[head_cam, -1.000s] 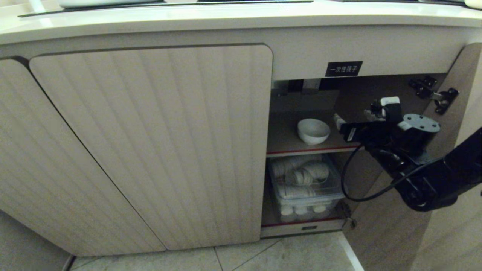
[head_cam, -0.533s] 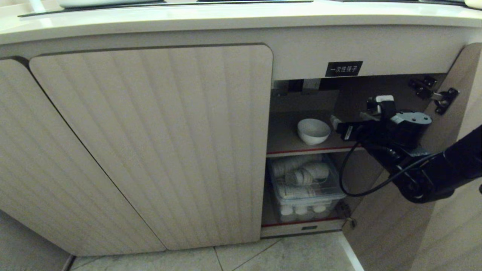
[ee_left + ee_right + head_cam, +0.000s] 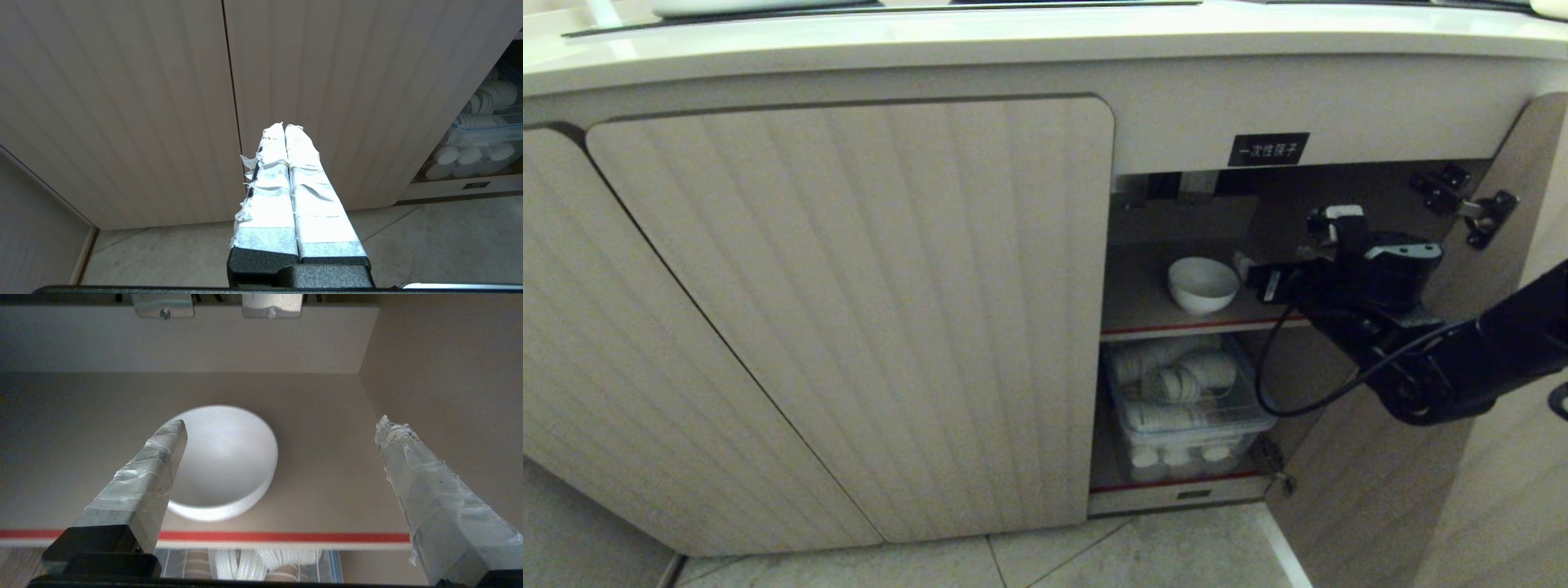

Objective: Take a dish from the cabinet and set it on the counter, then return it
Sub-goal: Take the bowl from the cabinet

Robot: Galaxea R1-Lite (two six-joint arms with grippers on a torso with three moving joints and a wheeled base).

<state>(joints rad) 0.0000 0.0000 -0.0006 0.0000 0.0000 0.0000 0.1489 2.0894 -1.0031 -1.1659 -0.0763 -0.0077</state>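
The dish, a small white bowl (image 3: pixel 1202 284), sits upright on the upper, red-edged shelf of the open cabinet (image 3: pixel 849 310). My right gripper (image 3: pixel 1282 242) is level with that shelf, just to the right of the bowl, and stands open with nothing in it. In the right wrist view the bowl (image 3: pixel 229 457) lies beyond the shelf edge. One taped finger (image 3: pixel 159 469) overlaps its rim, while the right gripper (image 3: pixel 282 425) centres on bare shelf beside it. My left gripper (image 3: pixel 284 126) is shut and empty, parked low before the closed doors. The counter (image 3: pixel 1045 41) runs along the top.
A clear bin of stacked white cups (image 3: pixel 1184 400) fills the lower shelf. The opened door (image 3: pixel 1372 506) stands at the right, with black hinges (image 3: pixel 1470 204) above my arm. A black label (image 3: pixel 1267 149) marks the compartment. Tiled floor (image 3: pixel 1143 555) lies below.
My right gripper has moved left and slightly down, closer to the bowl and deeper into the cabinet opening, and has stayed open. The bowl has not moved.
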